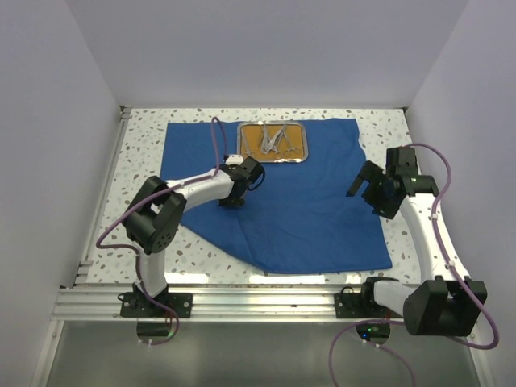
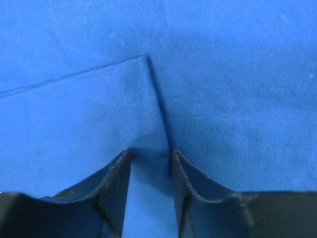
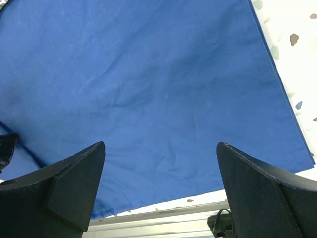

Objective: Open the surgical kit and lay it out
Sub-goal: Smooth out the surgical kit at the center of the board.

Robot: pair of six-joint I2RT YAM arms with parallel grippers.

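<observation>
task about half done by the look of it. blue cloth is opened out nearly flat on the table. one folded flap is left, near the left side. steel tray sits on the cloth at the far edge, orange-brown inside. tools lie bunched in the tray, thin silver scissors or forceps, too small to count. none are laid out on the cloth yet, so that part is left.

left claw is down on the cloth, jaws narrow either side of the flap's edge; cannot tell if it pinches. right claw hangs above the cloth's right part, released wide, grasping nothing.
</observation>
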